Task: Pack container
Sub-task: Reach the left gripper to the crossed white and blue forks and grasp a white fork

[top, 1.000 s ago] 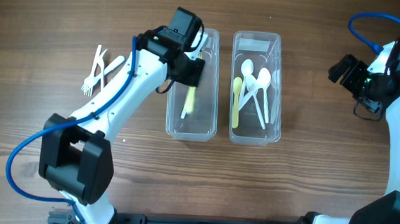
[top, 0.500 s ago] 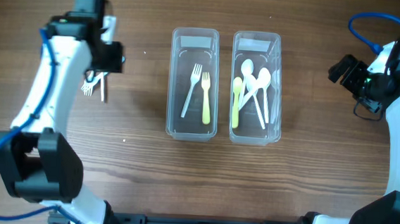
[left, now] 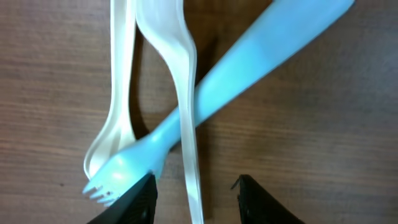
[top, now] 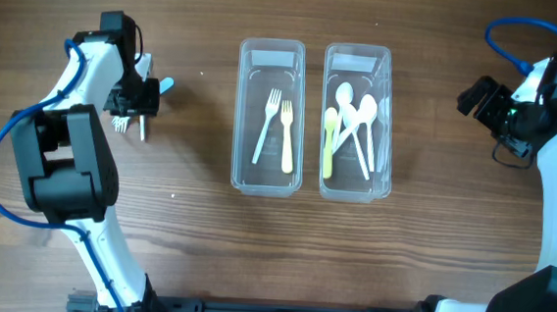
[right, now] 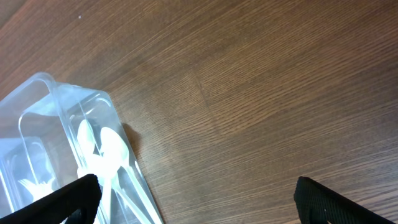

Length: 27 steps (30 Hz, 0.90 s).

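L arm: reaches out to the far-left side of the tabletop (top: 195, 219), wrist pointed down over the loose cutlery. Likely there to fetch the next fork.
L fingers (left: 134, 202): part open, holding nothing. They straddle the handle of the white fork (left: 185, 106) just above the wood. Looks like a pre-grasp, not closed yet.
Loose pile: blue fork (left: 249, 62) lies diagonally, crossed with the white fork. Can't tell which is on top. A 2nd white piece (left: 121, 74) lies alongside, so closing may drag a neighbour.
Fork container (top: 275, 48): centre-left, holds a white fork and a yellow fork (top: 286, 142) lengthwise. Forks seem sorted here, w/ room left for the pile.
Spoon container (top: 359, 51): just beside it, to the right. Holds white spoons (top: 364, 123) plus a yellow spoon (top: 329, 145), so sorting is by type.
R arm: folded back at the right edge, well apart from both containers. Prob. parked to keep out of the way.
R fingers (right: 68, 199): spread wide, empty, over bare wood w/ a corner of the spoon container in its view.
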Tool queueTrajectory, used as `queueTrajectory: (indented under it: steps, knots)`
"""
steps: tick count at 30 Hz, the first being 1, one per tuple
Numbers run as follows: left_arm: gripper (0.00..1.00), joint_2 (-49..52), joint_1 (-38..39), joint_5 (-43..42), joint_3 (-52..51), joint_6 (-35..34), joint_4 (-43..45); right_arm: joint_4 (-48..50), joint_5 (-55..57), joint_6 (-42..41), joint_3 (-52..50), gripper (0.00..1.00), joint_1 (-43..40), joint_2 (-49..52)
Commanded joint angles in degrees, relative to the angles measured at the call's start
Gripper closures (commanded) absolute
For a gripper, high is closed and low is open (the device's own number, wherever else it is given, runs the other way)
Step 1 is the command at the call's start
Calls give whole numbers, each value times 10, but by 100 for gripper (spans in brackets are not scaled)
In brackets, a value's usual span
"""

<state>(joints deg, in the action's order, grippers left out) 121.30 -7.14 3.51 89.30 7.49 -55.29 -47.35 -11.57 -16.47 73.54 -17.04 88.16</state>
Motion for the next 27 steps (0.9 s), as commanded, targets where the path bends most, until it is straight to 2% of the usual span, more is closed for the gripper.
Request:
queueTrajectory:
  steps: [1,4,10,15,22,27]
  knots:
    - [57,5,2,-9,2,11,21,-1,-5,-2,0,0,1,7]
    - [62,5,2,-9,2,11,22,-1,-5,-2,0,0,1,7]
    - [63,5,2,-8,-26,12,45,-3,-5,-2,0,0,1,7]
    - [74,5,2,-8,-33,12,50,-4,-5,-2,0,1,1,7]
    - [96,5,2,-9,-33,11,48,-12,-5,-1,0,0,1,7]
    - [96,-21,2,-9,-24,10,10,-12,-5,-1,0,0,1,7]
